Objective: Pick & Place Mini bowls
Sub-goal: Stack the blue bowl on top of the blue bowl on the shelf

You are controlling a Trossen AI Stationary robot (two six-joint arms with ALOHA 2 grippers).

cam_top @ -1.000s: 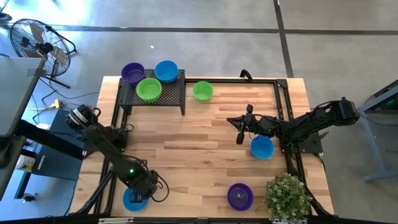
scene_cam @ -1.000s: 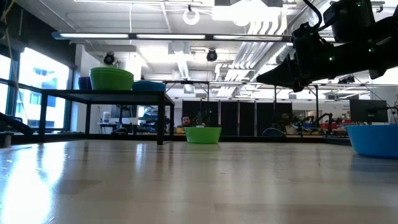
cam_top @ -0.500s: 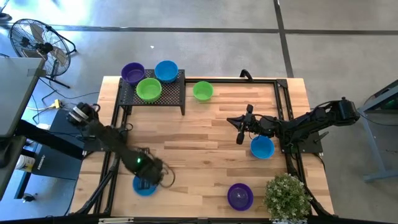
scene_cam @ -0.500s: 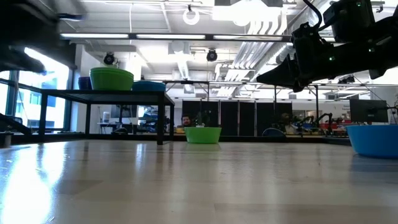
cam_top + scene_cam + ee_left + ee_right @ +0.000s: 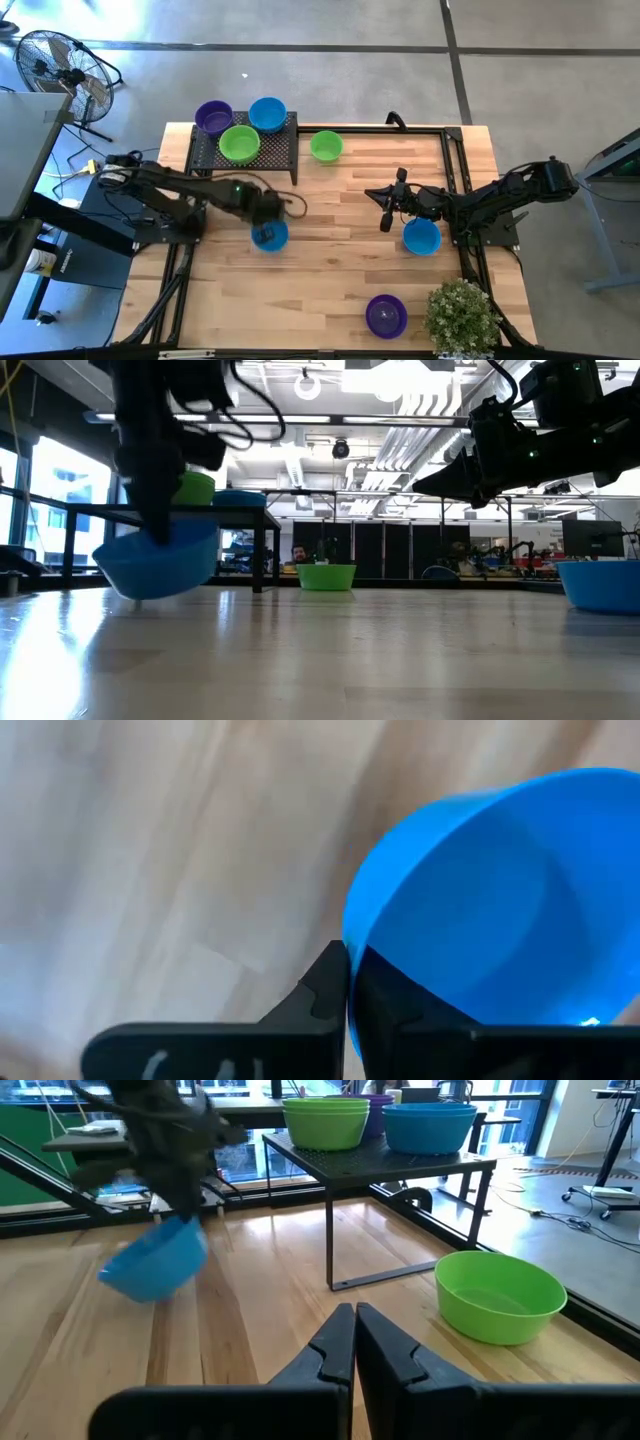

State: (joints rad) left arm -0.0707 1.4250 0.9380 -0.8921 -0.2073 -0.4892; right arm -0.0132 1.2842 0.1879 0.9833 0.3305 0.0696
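Note:
My left gripper (image 5: 268, 222) is shut on a blue mini bowl (image 5: 270, 237), which it holds above the table in front of the black mesh rack (image 5: 290, 150). In the low view this bowl (image 5: 160, 560) hangs tilted, off the wood. On the rack stand purple (image 5: 213, 117), green (image 5: 239, 143) and blue (image 5: 267, 113) bowls. On the table rest a green bowl (image 5: 326, 146), a blue one (image 5: 421, 237) and a purple one (image 5: 386, 315). My right gripper (image 5: 375, 193) hovers shut and empty above the table's right half. My left gripper pinches the blue bowl's rim (image 5: 349, 935), one finger (image 5: 323, 988) outside the wall and the other (image 5: 385, 1000) inside. The fingers come from above, pointing down. The bowl hangs below them, tilted and lifted clear of the table.
A potted plant (image 5: 462, 315) stands at the near right corner. A black frame (image 5: 455, 150) runs along the table's right and far sides. Bare wood lies between the rack and the near edge. A fan (image 5: 55, 65) stands on the floor at far left.
My left gripper has swung from the table's near left corner toward the far edge and the right, stopping in front of the rack. It has carried the blue bowl along, which lay on the table by the near edge and now hangs tilted and clear.

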